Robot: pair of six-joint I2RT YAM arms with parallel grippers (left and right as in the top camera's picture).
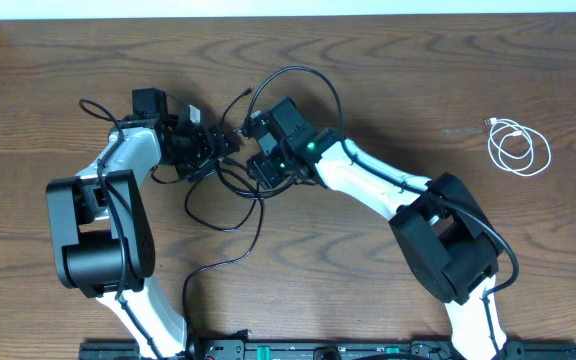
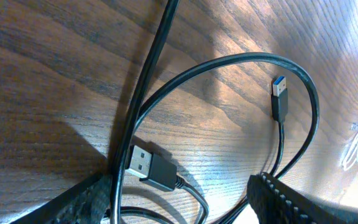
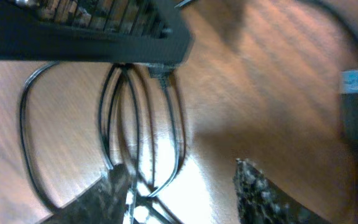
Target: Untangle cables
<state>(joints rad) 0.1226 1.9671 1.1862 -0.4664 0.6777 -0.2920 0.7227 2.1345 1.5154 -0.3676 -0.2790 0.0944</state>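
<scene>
Right gripper (image 3: 182,186) jaws stand apart, apparently released, though the view is blurred. Left gripper (image 2: 182,196) is likewise open, straddling the thin black plug-ended cables (image 1: 230,200) tangled between the grippers. A short white coiled cable (image 1: 518,148) lies well apart on the brown wooden table (image 1: 388,60). Risk: clamping two strands together would tighten the tangle.

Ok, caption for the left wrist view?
Left gripper open over looping black cables on the wood table, two USB plugs showing; white cable at far right.

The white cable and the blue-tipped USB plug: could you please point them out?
white cable (image 1: 549,153), overhead view, right edge of its coil.
blue-tipped USB plug (image 2: 281,107), left wrist view, on its black body.
</scene>
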